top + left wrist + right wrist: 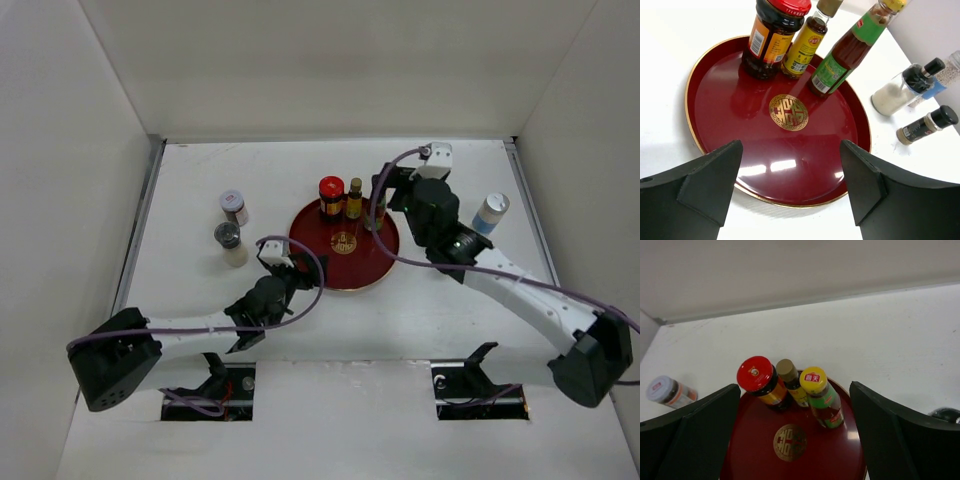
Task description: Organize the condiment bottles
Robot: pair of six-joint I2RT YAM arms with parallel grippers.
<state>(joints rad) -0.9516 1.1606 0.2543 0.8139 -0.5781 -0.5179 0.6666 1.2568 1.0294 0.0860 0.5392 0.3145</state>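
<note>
Up close, left claw (790, 172) spread wide, nothing in its grip, aimed across the near rim of the tray (720, 110). Same for right claw (795, 410): wide apart, empty, up above the bottles at the tray's far side. White bench (200, 170) under everything. Round red tray at mid-bench, gold emblem at its centre. Upright in a tight row along its far edge: red-capped jar (332, 193) on the left, brown-capped bottle (354, 197) in the middle, yellow-capped sauce bottle (825, 405) with a green label on the right. Off the tray, out right: white blue-banded shaker (490, 213), a black-topped jar (888, 96) of white grains and a smaller black-topped spice jar (926, 126) near it. Out left, well apart from the tray: grey-lidded spice jar (234, 207), dark-lidded jar (231, 244) just in front of it.
</note>
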